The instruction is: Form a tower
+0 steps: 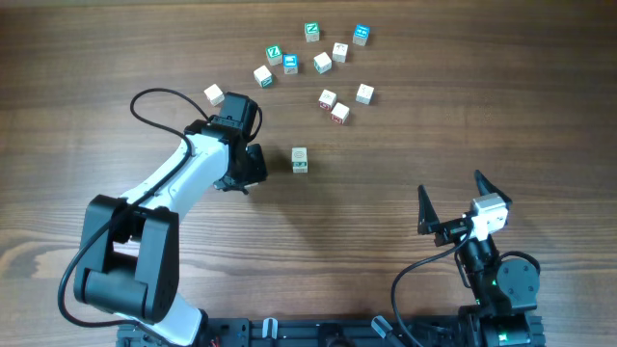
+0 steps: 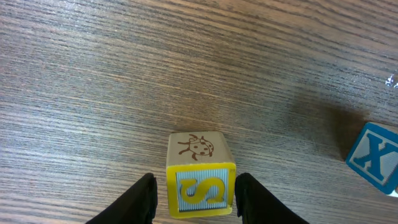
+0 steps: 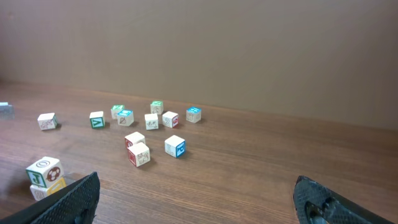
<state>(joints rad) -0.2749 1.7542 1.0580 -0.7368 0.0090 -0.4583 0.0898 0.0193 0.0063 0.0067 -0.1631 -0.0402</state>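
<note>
At table centre, tower (image 1: 300,160) stands near L gripper (image 2: 194,191), apart from it. L jaws part-closed, around yellow S cube (image 2: 198,149). R gripper (image 1: 453,200) wide open, empty.

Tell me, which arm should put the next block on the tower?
Left. The left arm's fingers sit on both sides of the yellow S cube, near the tower. The right arm's fingers are wide open with nothing between them, and that arm is far from the tower.

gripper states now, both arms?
Left gripper: part open around the yellow S cube.
Right gripper: open, holding nothing.
</note>
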